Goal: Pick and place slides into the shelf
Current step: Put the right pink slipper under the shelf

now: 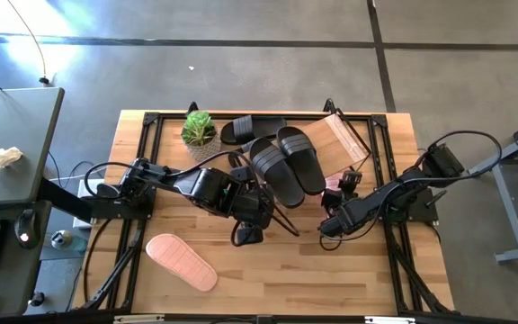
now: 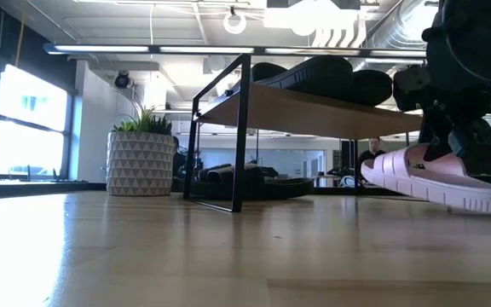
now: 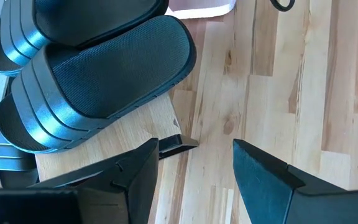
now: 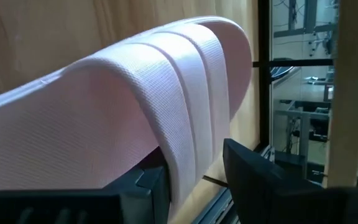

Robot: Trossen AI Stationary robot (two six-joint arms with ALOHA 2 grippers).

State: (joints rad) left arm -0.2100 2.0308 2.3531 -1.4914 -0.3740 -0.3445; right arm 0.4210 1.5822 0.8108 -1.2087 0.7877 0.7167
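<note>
The shelf [image 1: 335,139] stands at the table's far side, its light wood board [image 2: 314,107] on a thin black frame. Two black slides [image 1: 286,162] lie on the board, and a third [image 1: 250,128] lies lower, at the far edge. One pink slide [image 1: 181,261] lies flat on the table, near left. My right gripper [image 1: 333,205] is shut on the other pink slide [image 2: 441,181], just in front of the shelf's right part. My left gripper [image 3: 194,168] is open over bare table at the shelf's near corner [image 3: 176,144], touching nothing. My right gripper has the pink slide by its ribbed strap [image 4: 179,155], at the strap's side edge, pinched between the two fingers. It comes at it from above in the low view. The slide is off the table and tilted, one end [image 2: 378,168] higher than the other.
A potted green plant [image 1: 199,129] in a white patterned pot [image 2: 140,162] stands at the shelf's left. A desk with a keyboard and crumpled paper [image 1: 4,159] is beyond the table's left edge. Bare wood [image 1: 331,270] lies along the table's near side.
</note>
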